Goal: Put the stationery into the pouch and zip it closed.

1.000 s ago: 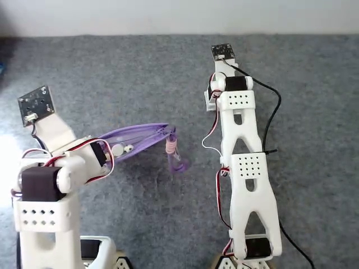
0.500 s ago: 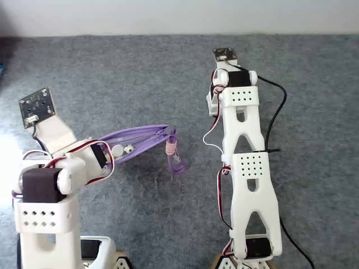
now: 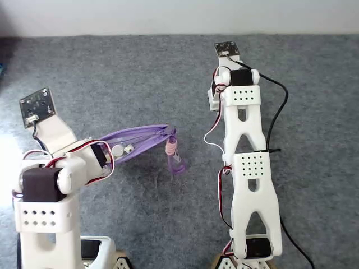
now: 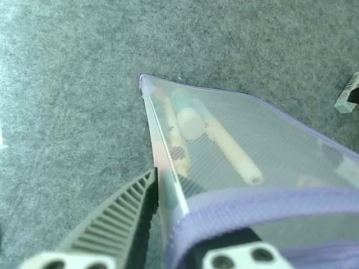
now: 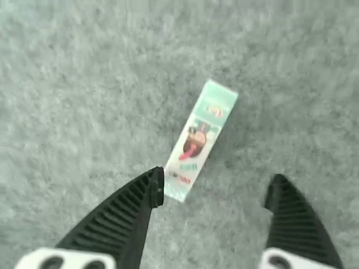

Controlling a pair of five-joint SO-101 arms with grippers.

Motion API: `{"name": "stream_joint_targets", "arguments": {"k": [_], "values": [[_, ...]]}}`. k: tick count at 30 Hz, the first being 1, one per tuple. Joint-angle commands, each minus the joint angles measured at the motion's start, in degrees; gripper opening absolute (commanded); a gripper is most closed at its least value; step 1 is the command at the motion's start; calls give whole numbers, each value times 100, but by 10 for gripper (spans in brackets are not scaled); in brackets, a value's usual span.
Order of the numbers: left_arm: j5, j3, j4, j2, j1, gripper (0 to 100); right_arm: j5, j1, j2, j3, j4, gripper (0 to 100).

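Observation:
A translucent pouch [image 3: 137, 140] with purple trim hangs off the grey carpet, its pink-and-purple strap [image 3: 174, 157] dangling at the far end. My left gripper [image 4: 168, 196] is shut on the pouch [image 4: 241, 157] at its zip edge. Pens and a round white piece show through the mesh. A small mint-green eraser [image 5: 203, 139] lies flat on the carpet. My right gripper [image 5: 213, 188] hovers over it, open; one fingertip is beside the eraser's near end and the other stands well apart. The eraser [image 4: 348, 95] also shows beyond the pouch.
Grey carpet [image 3: 112, 73] covers the table, with free room at the back left and far right. The right arm [image 3: 244, 145] stretches away from the front edge. A black cable [image 3: 275, 112] runs along it.
The right arm has stretched a little farther towards the back of the table. The left arm and the pouch have held still.

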Motion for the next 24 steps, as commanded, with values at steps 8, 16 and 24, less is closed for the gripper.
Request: {"name": "stream_joint_targets", "arguments": {"k": [8,16,24], "values": [[62,-40,-132,-35,-44,13,-422,-295,-136,0,-1015,318],[62,-31,-132,-35,-44,13,-448,-92,259,369,-1051,314],[62,-31,-132,-35,-44,13,-413,-57,268,360,-980,12]]}}
